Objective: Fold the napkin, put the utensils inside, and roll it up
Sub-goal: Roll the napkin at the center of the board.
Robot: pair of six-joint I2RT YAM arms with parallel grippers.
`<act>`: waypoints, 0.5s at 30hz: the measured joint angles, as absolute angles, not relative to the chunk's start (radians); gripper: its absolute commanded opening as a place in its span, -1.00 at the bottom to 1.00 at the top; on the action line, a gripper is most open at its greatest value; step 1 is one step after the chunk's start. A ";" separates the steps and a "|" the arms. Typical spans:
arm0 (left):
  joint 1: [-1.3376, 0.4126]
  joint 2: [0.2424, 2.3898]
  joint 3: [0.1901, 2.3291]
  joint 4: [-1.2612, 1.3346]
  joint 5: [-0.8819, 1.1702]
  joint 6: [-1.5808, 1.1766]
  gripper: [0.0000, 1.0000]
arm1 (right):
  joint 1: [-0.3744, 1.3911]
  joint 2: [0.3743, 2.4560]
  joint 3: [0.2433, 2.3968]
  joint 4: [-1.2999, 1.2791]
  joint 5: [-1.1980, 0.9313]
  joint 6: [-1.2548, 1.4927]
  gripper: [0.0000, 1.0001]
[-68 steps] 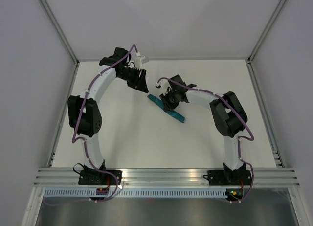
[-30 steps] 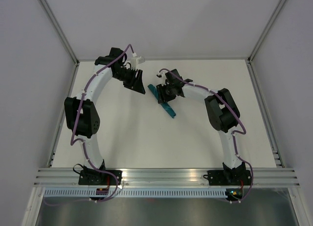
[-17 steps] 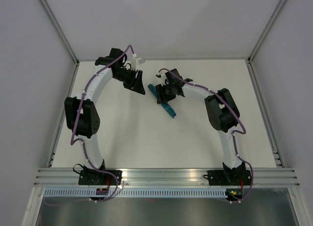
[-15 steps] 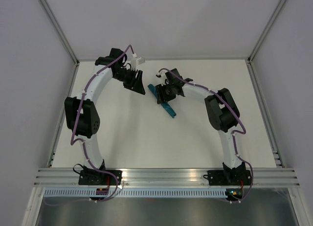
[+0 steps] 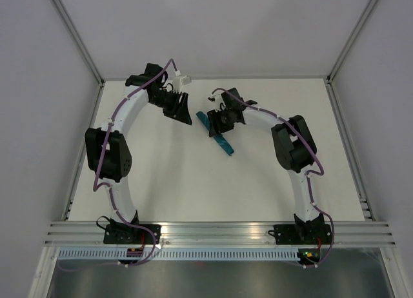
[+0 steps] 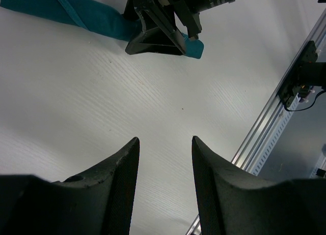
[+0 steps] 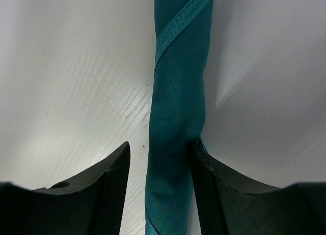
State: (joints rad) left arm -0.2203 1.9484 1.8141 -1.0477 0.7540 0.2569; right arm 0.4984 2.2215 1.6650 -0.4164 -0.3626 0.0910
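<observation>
Rolling looks done: right gripper (image 7: 160, 148) spread loosely around the rolled napkin (image 7: 178, 67), left gripper (image 6: 165, 141) spread and empty, so next lift clear.

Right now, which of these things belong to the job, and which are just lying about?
Job in hand:
- rolled teal napkin
- right tool, open astride the roll
- left tool, open with nothing in it

Just there:
- white table
- metal rail along its near edge

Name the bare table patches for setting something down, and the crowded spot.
Bare: the near table between left arm and right arm, in front of the napkin; the far right corner. Crowded: far centre, around the napkin.
</observation>
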 measured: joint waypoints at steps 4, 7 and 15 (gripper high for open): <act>-0.220 1.948 1.814 -1.049 0.761 0.257 0.02 | 0.491 2.233 1.688 -0.444 -0.381 0.091 0.18; -0.220 1.949 1.814 -1.051 0.762 0.258 0.02 | 0.487 2.243 1.713 -0.470 -0.389 0.090 0.27; -0.220 1.950 1.814 -1.060 0.762 0.265 0.02 | 0.464 2.265 1.778 -0.549 -0.394 0.081 0.36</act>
State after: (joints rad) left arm -0.2203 1.9495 1.8141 -1.0603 0.7620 0.2649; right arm 0.4644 2.2646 1.7779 -0.5491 -0.3943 0.0814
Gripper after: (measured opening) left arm 0.507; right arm 0.670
